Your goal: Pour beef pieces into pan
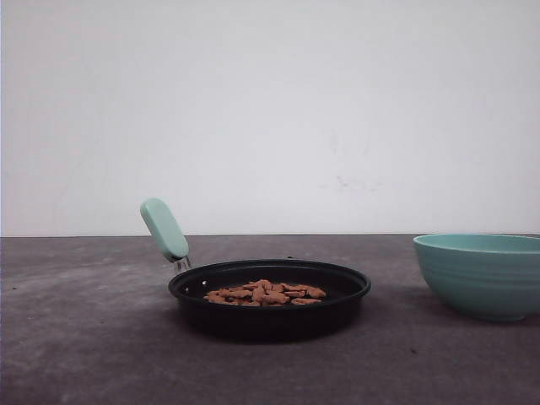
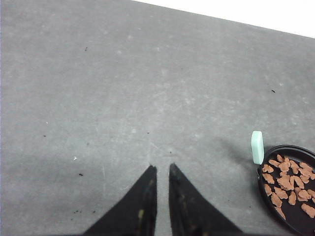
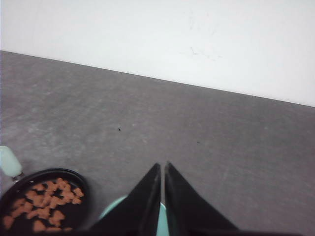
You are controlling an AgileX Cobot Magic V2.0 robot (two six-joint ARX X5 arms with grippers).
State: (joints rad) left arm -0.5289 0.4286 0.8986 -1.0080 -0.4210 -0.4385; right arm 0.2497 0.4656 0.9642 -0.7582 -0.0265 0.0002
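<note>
The black pan [image 1: 355, 283] sits on the table just left of centre, its mint-green handle [image 1: 164, 229] sticking up toward the back left. Beef pieces [image 1: 264, 294] lie spread inside it. In the left wrist view the pan [image 2: 260, 173], its handle [image 2: 257, 147] and the beef pieces [image 2: 288, 183] show off to one side, well apart from my left gripper [image 2: 161, 167], which hangs shut and empty above bare table. My right gripper [image 3: 163, 164] is shut and empty above the teal bowl, with the pan [image 3: 81, 189] and beef pieces [image 3: 47, 199] beside it.
A teal ribbed bowl [image 1: 481, 274] stands at the right edge of the table, right of the pan; its rim [image 3: 112, 206] peeks out under my right fingers. A white wall closes off the far edge of the grey table [image 1: 84, 321].
</note>
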